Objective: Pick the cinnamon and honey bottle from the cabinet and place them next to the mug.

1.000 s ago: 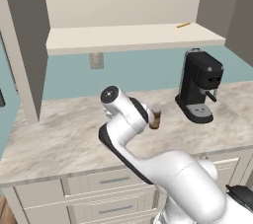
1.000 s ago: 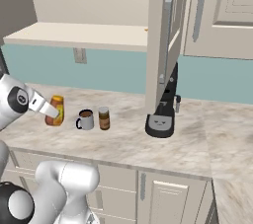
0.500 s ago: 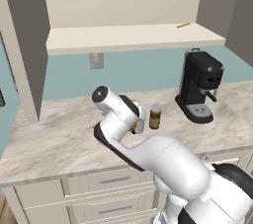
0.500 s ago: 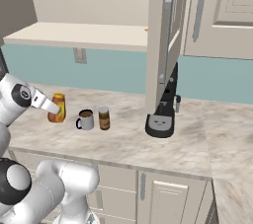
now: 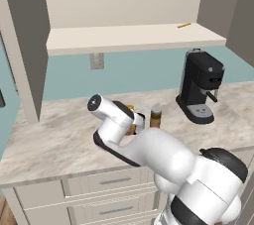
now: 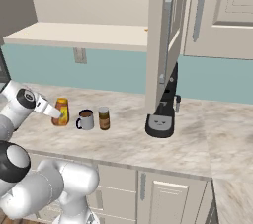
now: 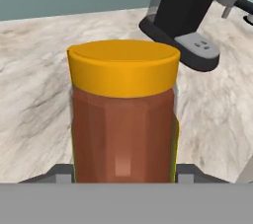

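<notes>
Gripper (image 6: 58,114) closed around honey bottle (image 6: 61,111), bottle upright on the tabletop (image 6: 128,144), just left of the mug (image 6: 86,119). Cinnamon (image 6: 104,118) upright just right of the mug. Coffee machine (image 6: 161,114) farther right, well apart. Cabinet (image 5: 129,38) shelf above, a small yellow object (image 5: 184,25) at its right end.

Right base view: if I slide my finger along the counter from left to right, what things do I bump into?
Honey bottle → mug → cinnamon → coffee machine.
</notes>
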{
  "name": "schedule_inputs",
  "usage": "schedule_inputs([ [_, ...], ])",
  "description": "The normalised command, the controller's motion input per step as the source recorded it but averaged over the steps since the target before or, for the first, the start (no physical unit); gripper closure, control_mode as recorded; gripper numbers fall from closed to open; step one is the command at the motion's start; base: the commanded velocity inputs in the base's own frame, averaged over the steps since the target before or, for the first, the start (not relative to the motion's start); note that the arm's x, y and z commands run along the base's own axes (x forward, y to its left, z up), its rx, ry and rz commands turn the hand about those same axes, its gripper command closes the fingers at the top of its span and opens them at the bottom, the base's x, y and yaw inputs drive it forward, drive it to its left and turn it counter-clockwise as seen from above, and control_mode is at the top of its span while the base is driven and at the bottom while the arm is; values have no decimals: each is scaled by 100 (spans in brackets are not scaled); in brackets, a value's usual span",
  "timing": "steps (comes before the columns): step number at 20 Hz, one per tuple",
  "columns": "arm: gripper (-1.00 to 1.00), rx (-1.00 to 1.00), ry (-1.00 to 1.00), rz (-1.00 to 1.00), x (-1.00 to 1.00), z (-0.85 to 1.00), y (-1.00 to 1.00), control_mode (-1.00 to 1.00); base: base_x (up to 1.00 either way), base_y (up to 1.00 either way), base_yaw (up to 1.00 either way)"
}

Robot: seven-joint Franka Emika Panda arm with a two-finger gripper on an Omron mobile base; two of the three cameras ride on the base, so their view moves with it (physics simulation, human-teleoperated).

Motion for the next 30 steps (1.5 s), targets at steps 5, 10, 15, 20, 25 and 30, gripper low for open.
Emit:
schedule_inputs([
  [5,100,-5,-5,-1,8,-25,23,-100,0,0,0],
  [10,100,-3,-5,0,8,-26,28,-100,0,0,0],
  [15,100,-3,-7,0,1,-11,22,-100,0,0,0],
  [20,100,-1,-11,0,5,-3,5,-100,0,0,0],
  [25,100,0,-1,0,20,-1,-4,-100,0,0,0],
  [30,100,0,-1,0,21,-1,-12,-100,0,0,0],
])
